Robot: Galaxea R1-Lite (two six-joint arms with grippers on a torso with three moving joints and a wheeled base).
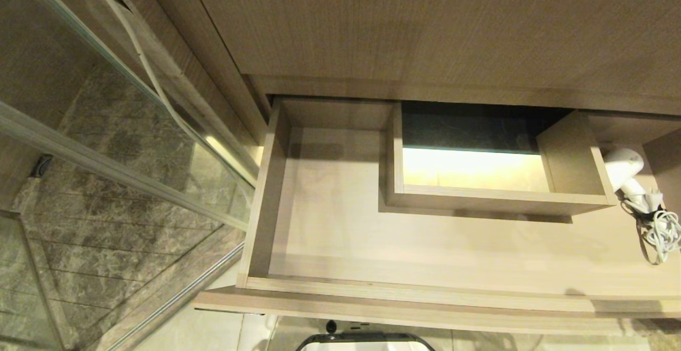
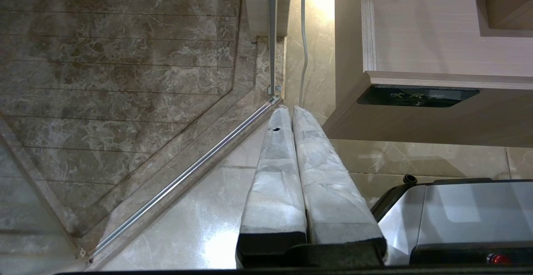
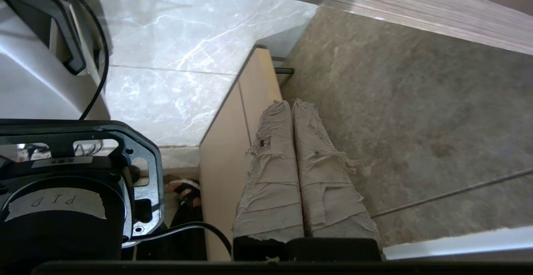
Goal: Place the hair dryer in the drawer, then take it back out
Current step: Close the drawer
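- A bathroom corner: brown marbled tile behind a glass shower partition point(image 1: 122, 143) on the robot's left, pale glossy floor tile point(image 2: 200, 208) below, and a light wood-grain vanity panel point(image 1: 425, 21) overhead.
- The left gripper point(image 2: 290, 109) hangs low beside the robot's base, its two tape-wrapped fingers point(image 2: 275, 162) pressed flat together, holding nothing and touching nothing.
- The right gripper point(image 3: 291, 102) is likewise closed and empty, its frayed wrapped fingers point(image 3: 270, 162) meeting along their length, over grey stone flooring next to a tan panel edge point(image 3: 225, 150).
- The drawer point(image 1: 330, 223) stands pulled wide open, a shallow wood-grain tray with a boxed rectangular cut-out point(image 1: 479, 202) at its middle back; a small black label plate point(image 2: 416, 96) sits on its front.
- The hair dryer point(image 1: 625, 173) lies inside the drawer at its far right, just beside the cut-out's right wall, smooth white, with its white bundled cord point(image 1: 659, 231) trailing toward the front.
- Neither gripper is near it.
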